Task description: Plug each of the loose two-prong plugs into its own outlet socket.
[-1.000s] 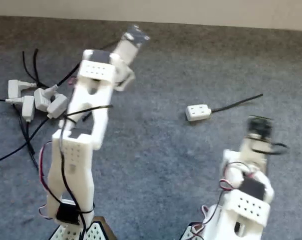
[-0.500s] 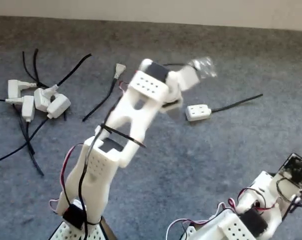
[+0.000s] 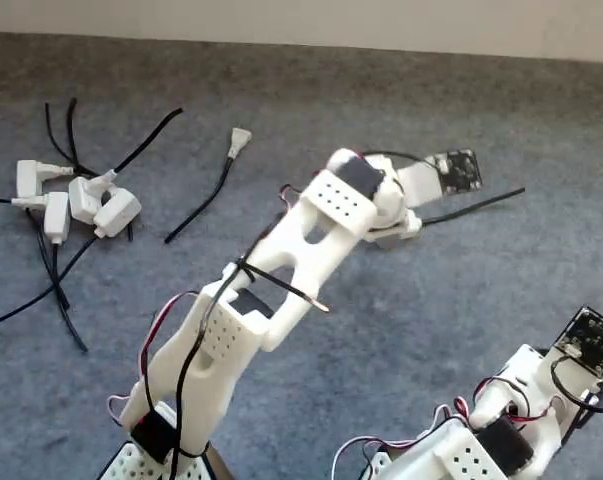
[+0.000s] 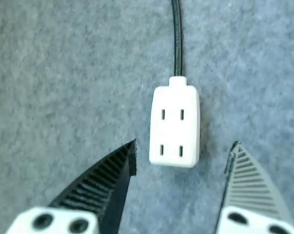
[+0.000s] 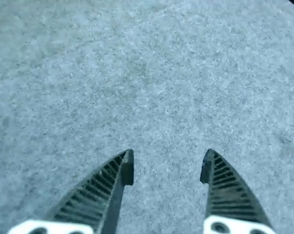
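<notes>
A white outlet block (image 4: pixel 175 124) with two pairs of slots lies flat on the grey carpet, its black cord (image 4: pixel 176 39) running away from it. My left gripper (image 4: pixel 183 153) hangs open just above the block's near end, one finger on each side. In the high view the left arm (image 3: pixel 331 215) stretches across the middle and covers most of the block; the cord (image 3: pixel 481 204) trails off to the right. Several white outlet blocks with plugs (image 3: pixel 71 200) in them lie in a tangle at the far left. My right gripper (image 5: pixel 168 166) is open over bare carpet.
One small plug (image 3: pixel 239 139) on a black cord lies alone at the back centre. Black cords (image 3: pixel 51 280) spread around the outlet pile. The right arm (image 3: pixel 526 410) sits folded at the lower right. A pale wall edge (image 3: pixel 381 20) borders the carpet at the back.
The left arm swung right from beside the outlet pile to over the outlet block. The right arm drew back toward the lower right, then stayed put.
</notes>
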You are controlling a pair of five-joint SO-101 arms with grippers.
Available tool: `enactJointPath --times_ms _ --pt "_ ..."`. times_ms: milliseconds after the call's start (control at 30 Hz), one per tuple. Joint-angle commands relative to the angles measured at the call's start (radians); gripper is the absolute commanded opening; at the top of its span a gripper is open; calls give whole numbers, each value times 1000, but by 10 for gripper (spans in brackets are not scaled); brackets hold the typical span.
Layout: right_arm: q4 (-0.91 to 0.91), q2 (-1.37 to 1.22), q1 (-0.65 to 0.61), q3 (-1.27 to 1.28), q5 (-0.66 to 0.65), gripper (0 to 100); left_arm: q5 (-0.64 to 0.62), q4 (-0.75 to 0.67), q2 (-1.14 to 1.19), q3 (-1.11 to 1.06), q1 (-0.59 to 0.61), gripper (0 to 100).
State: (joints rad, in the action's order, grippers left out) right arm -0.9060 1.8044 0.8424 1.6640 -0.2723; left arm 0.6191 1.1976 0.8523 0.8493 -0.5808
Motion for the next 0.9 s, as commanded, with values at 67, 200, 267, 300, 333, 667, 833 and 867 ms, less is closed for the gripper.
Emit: enactJointPath --times_ms 67,200,267,300,333,667,833,867 --pt "-16 -8 -1 68 -11 220 -8 -121 53 47 -16 295" --pt "-18 -8 -33 73 -11 220 -8 -192 119 48 12 295" --pt "-18 -8 -36 74 -11 220 -9 -213 154 48 30 295" --pt "-18 -8 -36 74 -11 220 -9 -213 168 48 38 295" --pt "-18 -8 -36 76 -11 220 -9 -213 180 48 42 294" --pt "-18 -8 -38 74 -11 220 -25 137 119 50 22 3" --pt "-13 -8 -85 73 -26 220 -117 345 -12 50 67 5" --pt "-18 -10 -107 73 -61 220 -132 393 -47 50 82 5"
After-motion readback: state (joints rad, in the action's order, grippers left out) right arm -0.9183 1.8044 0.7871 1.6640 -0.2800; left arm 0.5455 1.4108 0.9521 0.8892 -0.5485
